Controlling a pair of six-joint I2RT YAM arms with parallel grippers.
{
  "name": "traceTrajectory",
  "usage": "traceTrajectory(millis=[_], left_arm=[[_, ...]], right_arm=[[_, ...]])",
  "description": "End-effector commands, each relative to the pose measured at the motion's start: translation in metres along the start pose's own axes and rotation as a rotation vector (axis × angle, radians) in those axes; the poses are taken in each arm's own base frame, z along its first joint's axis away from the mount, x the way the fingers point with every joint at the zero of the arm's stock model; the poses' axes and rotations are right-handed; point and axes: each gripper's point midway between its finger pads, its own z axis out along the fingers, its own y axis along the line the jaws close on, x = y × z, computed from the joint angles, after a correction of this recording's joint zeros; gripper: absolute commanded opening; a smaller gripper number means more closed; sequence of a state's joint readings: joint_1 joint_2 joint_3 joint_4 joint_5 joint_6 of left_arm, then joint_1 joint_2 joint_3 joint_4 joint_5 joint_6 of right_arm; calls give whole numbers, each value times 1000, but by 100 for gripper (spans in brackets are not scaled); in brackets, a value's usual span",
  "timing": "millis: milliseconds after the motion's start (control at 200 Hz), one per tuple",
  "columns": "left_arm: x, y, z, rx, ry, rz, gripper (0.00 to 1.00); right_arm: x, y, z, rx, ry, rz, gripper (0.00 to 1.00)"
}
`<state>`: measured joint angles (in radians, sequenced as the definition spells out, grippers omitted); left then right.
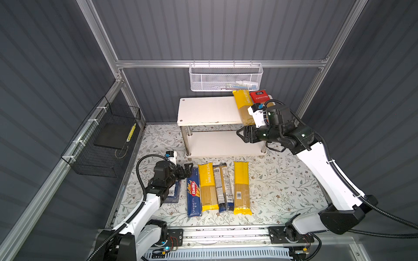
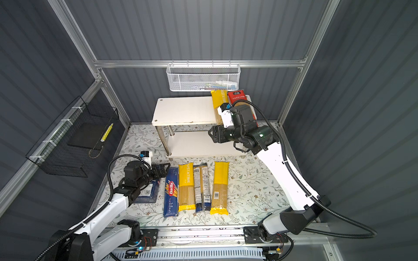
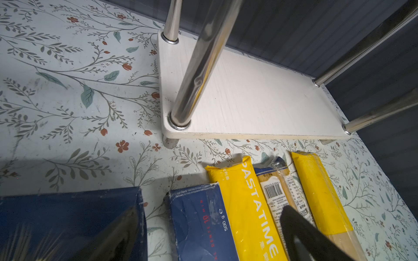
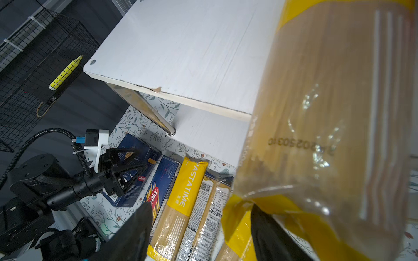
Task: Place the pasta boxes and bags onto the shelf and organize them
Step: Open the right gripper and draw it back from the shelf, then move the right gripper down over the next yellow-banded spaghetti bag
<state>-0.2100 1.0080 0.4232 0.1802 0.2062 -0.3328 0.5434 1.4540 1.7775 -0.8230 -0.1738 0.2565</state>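
Observation:
The shelf [image 1: 208, 110] [image 2: 183, 110] stands at the back, its lower board [image 3: 248, 101] bare. On the right end of its top board [image 4: 181, 45] lie a yellow bag [image 1: 243, 101] [image 4: 328, 113], overhanging the front edge, and a red bag [image 1: 260, 96]. My right gripper [image 1: 241, 134] [image 4: 201, 206] is open just in front of that overhanging end. On the table lie a narrow Barilla box [image 1: 193, 194] [image 3: 199, 221], a PASTATIME bag [image 1: 207, 185], a clear blue-ended bag [image 1: 222, 185] and another yellow bag [image 1: 241, 187]. My left gripper [image 1: 187, 169] [image 3: 210, 211] hovers open over the narrow box and the wide blue box [image 2: 148, 192] [image 3: 67, 217].
A white mesh basket [image 1: 226, 76] hangs on the rail just above the shelf's back. A black wire basket [image 1: 101, 140] holding a yellow item is fixed to the left wall. Chrome shelf legs [image 3: 196, 74] stand close to my left gripper.

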Motion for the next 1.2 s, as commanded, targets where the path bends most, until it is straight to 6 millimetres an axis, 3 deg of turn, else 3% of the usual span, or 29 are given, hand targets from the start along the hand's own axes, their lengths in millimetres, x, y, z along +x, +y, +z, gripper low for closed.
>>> traceTrajectory(millis=[0,370,555,660,800,820,941,1081,1196], left_arm=[[3,-3,-1,11,5,20,99],[1,-5,-5,17,-5,24,99],[2,-11,-5,55,0,19,99],[2,-19,-5,96,4,11,99],[8,-28,-9,131,35,-14,99],[9,-28,-9,133,38,-16,99],[14,-30,-16,132,45,-12,99],[7,-29,-22,112,9,16,99],[14,-22,-15,76,54,7,99]], right_arm=[[-13,11,-5,-29,-37,-41,71],[3,27,-32,-43,-37,-81,76],[31,23,-59,0,-30,-63,78],[56,21,-63,2,0,-35,78],[96,16,-51,39,81,-13,80],[99,16,-58,38,66,-9,80],[131,3,-42,101,108,26,81],[172,-23,-18,197,129,122,83],[208,-51,1,327,153,209,88]])
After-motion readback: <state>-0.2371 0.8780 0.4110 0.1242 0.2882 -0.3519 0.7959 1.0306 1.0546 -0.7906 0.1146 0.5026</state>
